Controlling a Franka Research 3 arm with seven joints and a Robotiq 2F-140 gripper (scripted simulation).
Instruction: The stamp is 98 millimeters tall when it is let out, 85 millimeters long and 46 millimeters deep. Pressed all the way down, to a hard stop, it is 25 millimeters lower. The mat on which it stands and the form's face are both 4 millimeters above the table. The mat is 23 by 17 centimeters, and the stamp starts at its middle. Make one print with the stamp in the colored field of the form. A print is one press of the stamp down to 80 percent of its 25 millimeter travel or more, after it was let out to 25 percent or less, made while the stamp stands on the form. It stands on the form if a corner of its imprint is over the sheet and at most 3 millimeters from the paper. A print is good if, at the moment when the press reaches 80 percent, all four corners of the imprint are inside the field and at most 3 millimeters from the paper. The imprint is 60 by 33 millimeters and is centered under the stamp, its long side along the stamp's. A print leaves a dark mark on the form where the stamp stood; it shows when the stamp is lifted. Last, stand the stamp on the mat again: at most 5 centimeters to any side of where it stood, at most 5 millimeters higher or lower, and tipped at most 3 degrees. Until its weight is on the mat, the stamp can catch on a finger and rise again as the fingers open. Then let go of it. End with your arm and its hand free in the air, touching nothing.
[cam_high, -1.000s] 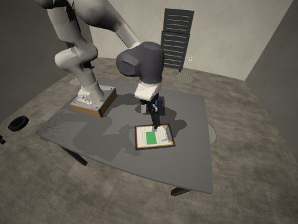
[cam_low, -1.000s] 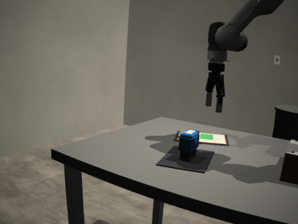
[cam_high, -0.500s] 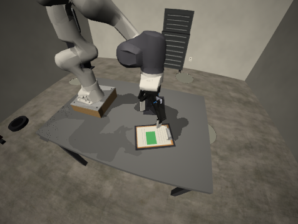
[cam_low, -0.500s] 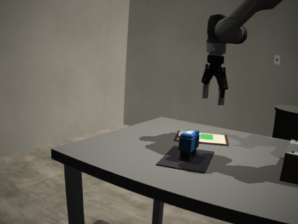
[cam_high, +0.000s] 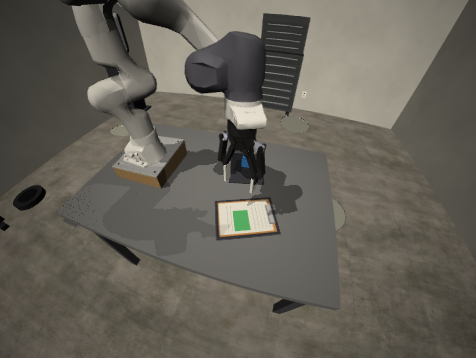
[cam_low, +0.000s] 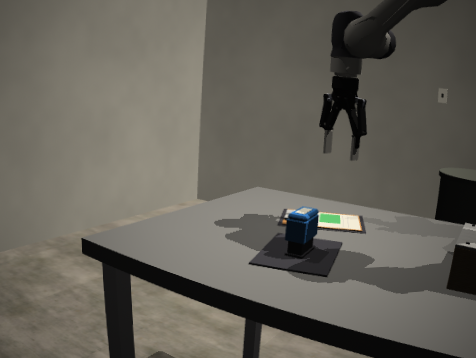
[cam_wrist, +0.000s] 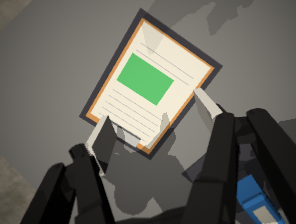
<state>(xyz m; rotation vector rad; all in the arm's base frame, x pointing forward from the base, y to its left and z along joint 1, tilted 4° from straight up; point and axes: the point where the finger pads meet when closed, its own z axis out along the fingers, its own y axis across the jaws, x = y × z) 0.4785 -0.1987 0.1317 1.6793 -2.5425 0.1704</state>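
Stamp (cam_low: 302, 226) fully visible only in exterior view; tool (cam_low: 341, 147) high above, part-open, empty.

Matt grey table (cam_low: 165, 240), glossy blue plastic-looking stamp (cam_low: 302, 226), paper form (cam_wrist: 150, 90).
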